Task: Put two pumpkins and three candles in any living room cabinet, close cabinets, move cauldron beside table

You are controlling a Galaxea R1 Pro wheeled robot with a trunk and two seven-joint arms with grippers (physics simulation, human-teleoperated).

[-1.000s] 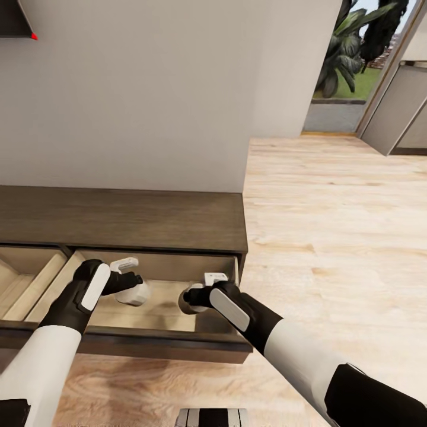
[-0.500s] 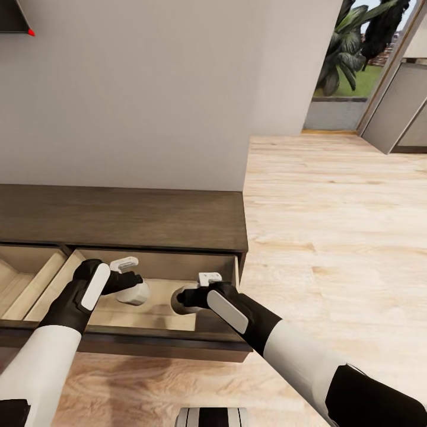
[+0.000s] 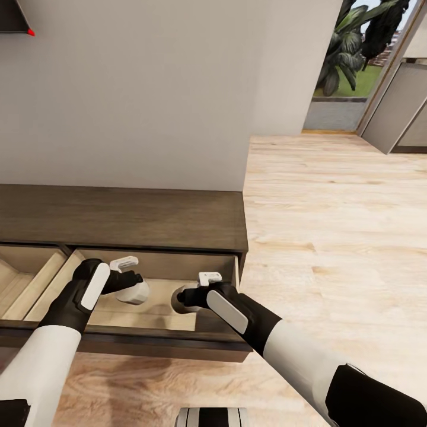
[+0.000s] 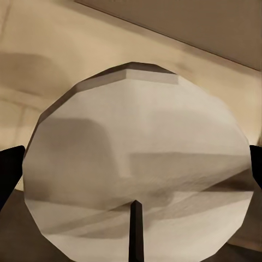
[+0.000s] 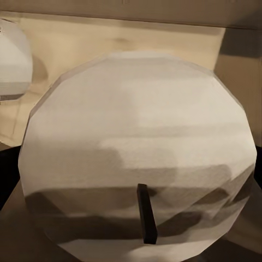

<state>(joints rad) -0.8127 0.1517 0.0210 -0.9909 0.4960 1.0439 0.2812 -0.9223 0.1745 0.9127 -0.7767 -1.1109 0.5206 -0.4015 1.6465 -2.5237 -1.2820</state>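
Nearest, pale plank floor (image 3: pixel 332 249) runs from below the arms off to the right toward a glass door (image 3: pixel 356 65) with green plants outside. Ahead stands the cabinet (image 3: pixel 118 216), dark brown, against a plain grey wall (image 3: pixel 148 89), with two drawers pulled open toward the robot; the light wood inside of the right drawer (image 3: pixel 157 311) shows beneath both arms.

The left gripper (image 3: pixel 131 283) reaches into that drawer and is clamped on a candle (image 3: pixel 135 292); in the left wrist view the candle's flat pale top (image 4: pixel 139 164) sits between the dark fingertips (image 4: pixel 10 172). The right gripper (image 3: pixel 193 290) is also inside the drawer, grasping a second candle (image 3: pixel 179 301), whose top (image 5: pixel 139 153) faces the right wrist camera. The two candles are near each other but apart, the left one (image 5: pixel 11 60) seen off to the side in the right wrist view.
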